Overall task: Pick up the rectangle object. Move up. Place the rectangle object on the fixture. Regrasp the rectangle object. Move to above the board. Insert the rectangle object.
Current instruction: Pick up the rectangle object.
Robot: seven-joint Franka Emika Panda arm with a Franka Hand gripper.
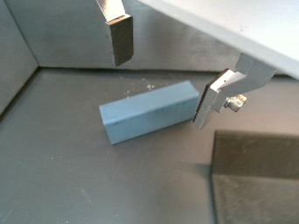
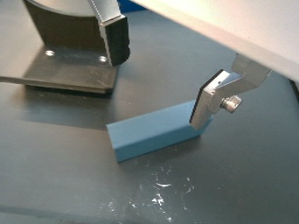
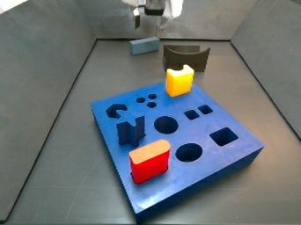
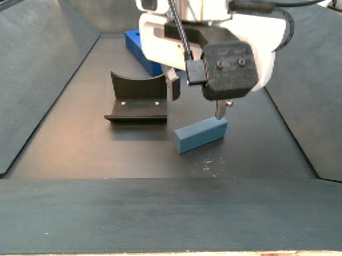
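- The gripper (image 4: 201, 92) hangs above the grey floor at the far end of the bin, jaws spread wide with nothing between them.
- In both wrist views the bar (image 1: 149, 111) (image 2: 156, 132) lies flat on the floor under the open jaws; one finger (image 1: 118, 39) stands clear of it, while the other (image 1: 216, 96) is at the bar's end, contact too close to call.
- In a side view the bar (image 4: 201, 134) rests just right of the fixture (image 4: 138, 98), apart from it, with the fingers poised above.
- The fixture (image 2: 70, 54) stands upright on its base plate, near the bar but not touching.
- In a side view the blue board (image 3: 177, 141) fills the near floor, well apart from the bar (image 3: 143, 45) at the far wall.
- A yellow block (image 3: 179, 80), a red block (image 3: 150, 162) and a dark blue block (image 3: 132, 130) stand upright on the board.
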